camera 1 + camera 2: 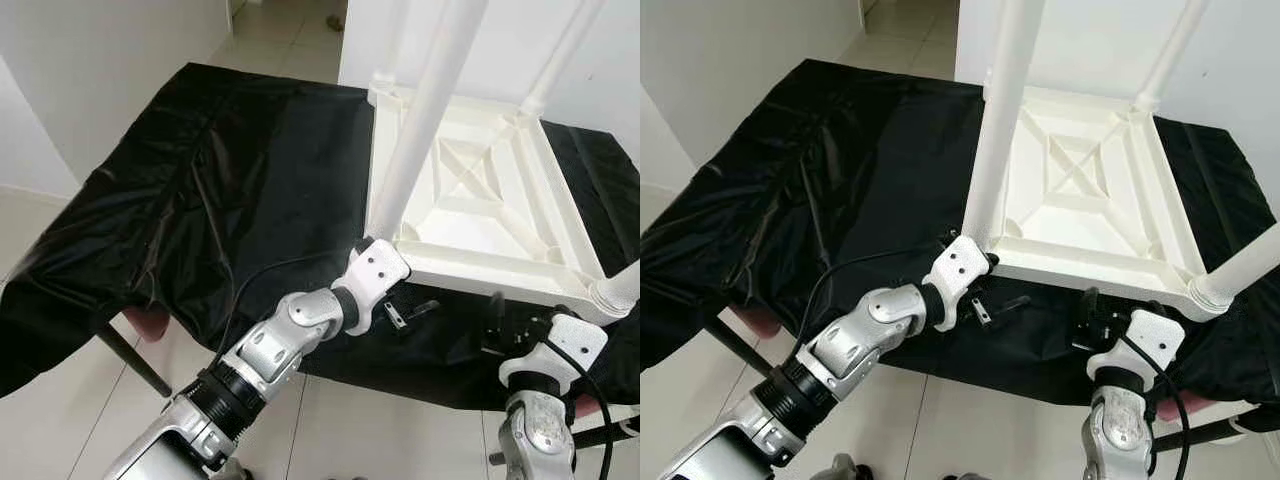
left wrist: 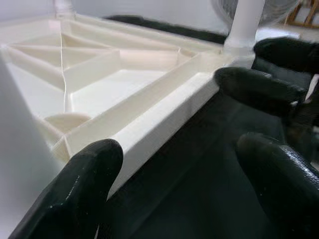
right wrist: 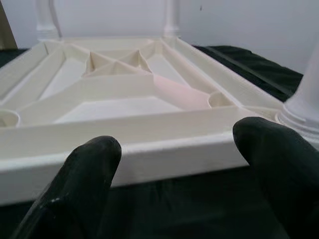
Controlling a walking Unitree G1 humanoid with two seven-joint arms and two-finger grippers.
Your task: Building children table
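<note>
The white plastic children's table (image 1: 480, 190) lies upside down on my worktop (image 1: 230, 190), which is draped in a black sheet. Its ribbed underside faces up, and it sits toward two o'clock from me. Legs stand up from its corners: one tall leg (image 1: 420, 110) at the near corner by my left arm, another leg (image 1: 622, 285) at the near corner toward four o'clock, and two more at the far corners around twelve and one o'clock.

My left claw (image 1: 410, 312) hovers low over the black sheet just below the near rim, at about eleven o'clock of my right one. Its fingers (image 2: 75, 194) stand wide apart and hold nothing; the rim edge runs between them in my left wrist view. My right claw (image 1: 512, 322) is also spread wide and empty, facing the same near rim squarely, with the edge just ahead of my fingertips (image 3: 84, 174).

I judge this piece light, stiff and hollow, with a smooth skin that could slip. The straight near rim (image 3: 149, 152) looks like the best hold: thin enough to pinch, and backed by ribs. Gripping a leg instead would put leverage on its socket, so I would avoid that. With both claws on the rim, well apart, it should lift level.
</note>
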